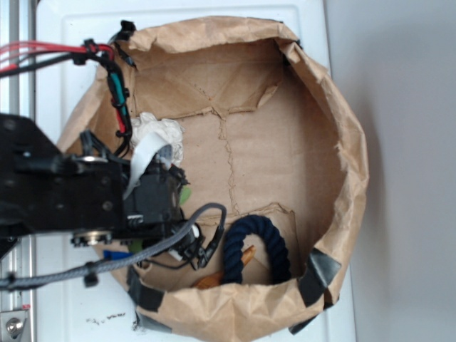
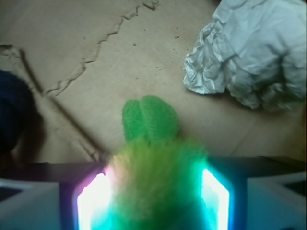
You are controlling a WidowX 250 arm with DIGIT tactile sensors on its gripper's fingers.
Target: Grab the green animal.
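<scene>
A: Gripper (image 2: pixel 153 201) state? Toy location?

B: Clamped on the green animal (image 2: pixel 152 158), fuzzy body pinched between both lit fingers (image 2: pixel 93 203); knitted end projecting straight ahead. Low over paper bag floor (image 2: pixel 96 52); crumpled white wad (image 2: pixel 249 52) front-right.

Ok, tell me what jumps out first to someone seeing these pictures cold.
In the wrist view, the fuzzy lime-green plush animal fills the bottom centre, sitting between the gripper fingers, whose glowing pads press its sides. To its upper right lies a crumpled white wad. In the exterior view, a dark navy rope ring lies low in the brown paper bag.
</scene>
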